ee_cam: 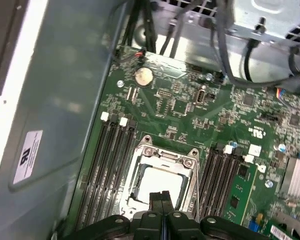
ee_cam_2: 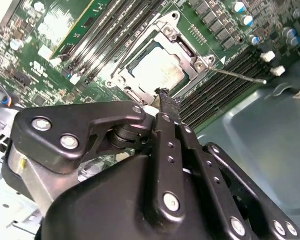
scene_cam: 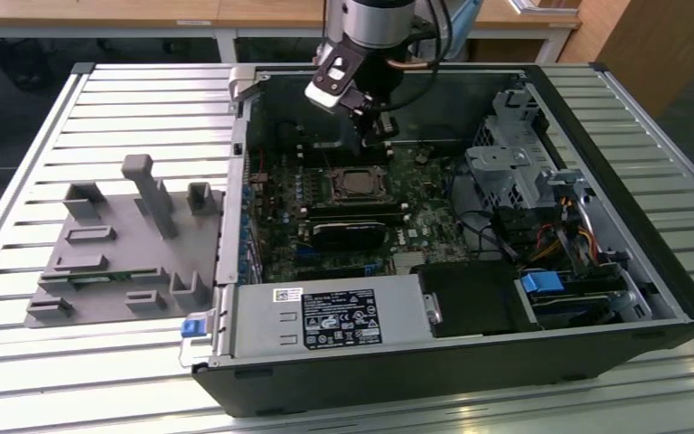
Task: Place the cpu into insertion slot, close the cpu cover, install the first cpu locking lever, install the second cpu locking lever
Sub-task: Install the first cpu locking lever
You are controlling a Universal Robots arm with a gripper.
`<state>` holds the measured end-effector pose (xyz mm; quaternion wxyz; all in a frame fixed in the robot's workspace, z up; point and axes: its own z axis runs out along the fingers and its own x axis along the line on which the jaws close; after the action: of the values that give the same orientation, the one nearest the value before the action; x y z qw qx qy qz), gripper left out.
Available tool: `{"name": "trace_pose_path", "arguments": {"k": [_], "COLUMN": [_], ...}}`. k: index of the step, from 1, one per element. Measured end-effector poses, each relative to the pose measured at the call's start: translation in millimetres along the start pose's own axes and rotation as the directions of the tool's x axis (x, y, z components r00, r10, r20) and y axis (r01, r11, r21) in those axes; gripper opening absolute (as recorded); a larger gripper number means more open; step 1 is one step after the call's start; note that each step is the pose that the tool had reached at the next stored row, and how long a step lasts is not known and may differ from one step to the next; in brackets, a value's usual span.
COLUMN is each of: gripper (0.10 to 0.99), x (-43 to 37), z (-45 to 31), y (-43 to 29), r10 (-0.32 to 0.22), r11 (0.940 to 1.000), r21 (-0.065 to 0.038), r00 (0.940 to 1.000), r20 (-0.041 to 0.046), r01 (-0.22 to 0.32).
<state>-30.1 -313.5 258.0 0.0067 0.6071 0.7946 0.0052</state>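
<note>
First wrist view has the gripper (ee_cam: 161,199) closed on nothing, hanging over the cpu (ee_cam: 159,181), which sits in the insertion slot (ee_cam: 136,186) with the cpu cover (ee_cam: 165,156) lying flat around it. Black memory slots (ee_cam: 112,155) flank it on both sides. In the second wrist view a thin lever (ee_cam_2: 240,76) juts over one bank.

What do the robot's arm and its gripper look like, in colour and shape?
The arm is a silvery-grey cylinder with a black lower part. A dark box sits at its wrist, and a dark cable loops beside it. The gripper is matte black: flat hinged links with silver screw heads and two narrow fingers.
</note>
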Motion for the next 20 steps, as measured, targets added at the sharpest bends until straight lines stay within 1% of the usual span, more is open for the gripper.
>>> {"name": "trace_pose_path", "arguments": {"k": [6, 8, 10, 12, 15, 18, 20], "gripper": [0.106, 0.106, 0.106, 0.106, 0.106, 0.106, 0.106], "x": [0.0, 0.0, 0.0, 0.0, 0.0, 0.0, 0.0], "z": [0.2, 0.5, 0.6, 0.7, 0.8, 0.9, 1.0], "y": [0.0, 0.0, 0.0, 0.0, 0.0, 0.0, 0.0], "r10": [-0.06, -0.095, -0.131, -0.166, -0.221, -0.273, -0.309], "r11": [0.9982, 0.9955, 0.9914, 0.986, 0.9753, 0.962, 0.9512], "r21": [0.0, 0.0, -0.001, -0.001, -0.001, -0.002, -0.002], "r00": [0.9982, 0.9955, 0.9914, 0.986, 0.9753, 0.9619, 0.9512], "r20": [-0.0012, -0.0017, -0.0022, -0.0028, -0.0036, -0.0044, -0.005], "r01": [0.06, 0.095, 0.131, 0.166, 0.221, 0.273, 0.309]}}
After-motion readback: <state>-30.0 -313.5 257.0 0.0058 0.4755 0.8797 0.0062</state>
